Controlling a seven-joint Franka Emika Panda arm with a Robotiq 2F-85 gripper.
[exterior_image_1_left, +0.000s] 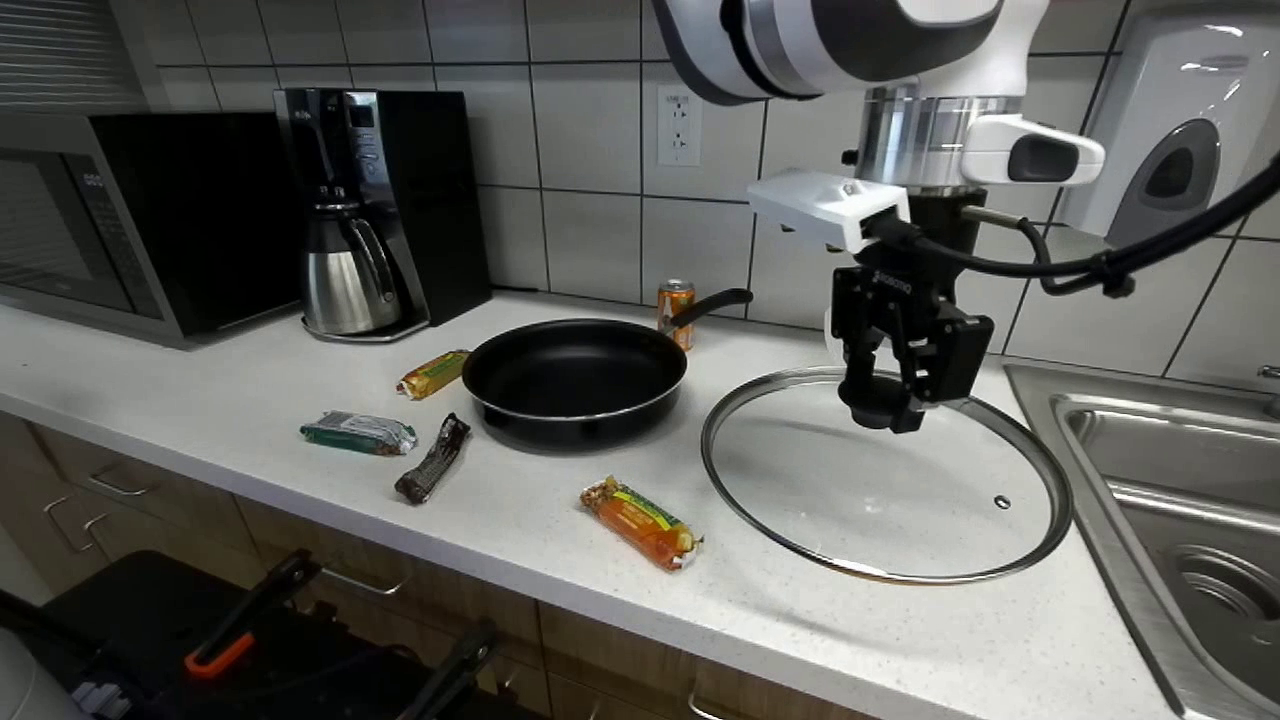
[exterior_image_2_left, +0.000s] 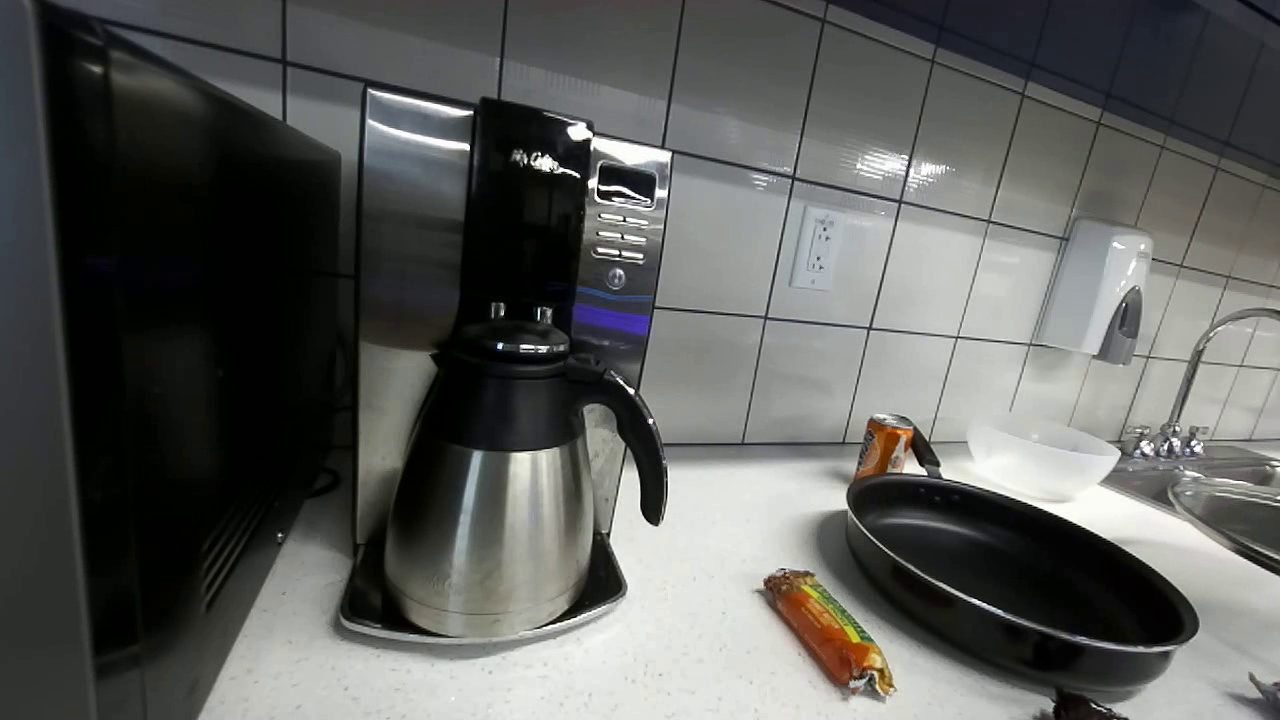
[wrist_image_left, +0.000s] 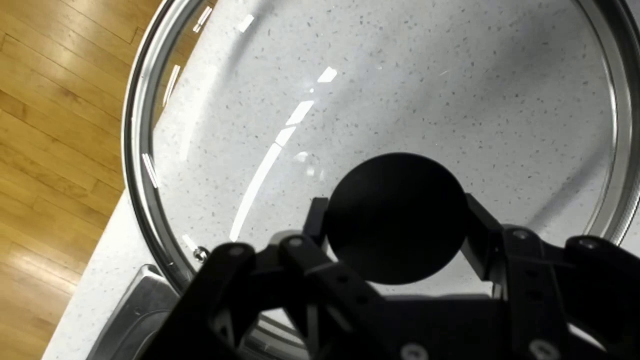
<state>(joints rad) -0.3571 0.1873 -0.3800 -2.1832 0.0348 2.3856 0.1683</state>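
My gripper (exterior_image_1_left: 884, 408) is shut on the round black knob (wrist_image_left: 397, 220) of a glass lid, with one finger against each side of it. Clear glass and a steel rim make up the lid (exterior_image_1_left: 880, 500), which hangs raised over the counter beside the sink, its shadow falling beneath. In the wrist view the lid's rim (wrist_image_left: 140, 135) reaches out past the counter's edge above the wooden floor. Left of the lid stands a black frying pan (exterior_image_1_left: 575, 370), its handle pointing toward the wall. The pan also shows in an exterior view, where only part of the lid (exterior_image_2_left: 1235, 515) is visible.
Several wrapped bars lie around the pan, among them an orange one (exterior_image_1_left: 642, 522) and a green one (exterior_image_1_left: 358, 432). An orange can (exterior_image_1_left: 676, 300) and a translucent bowl (exterior_image_2_left: 1043, 455) stand near the wall. A coffee maker (exterior_image_1_left: 440, 200), microwave (exterior_image_1_left: 200, 220) and sink (exterior_image_1_left: 1040, 400) flank the counter.
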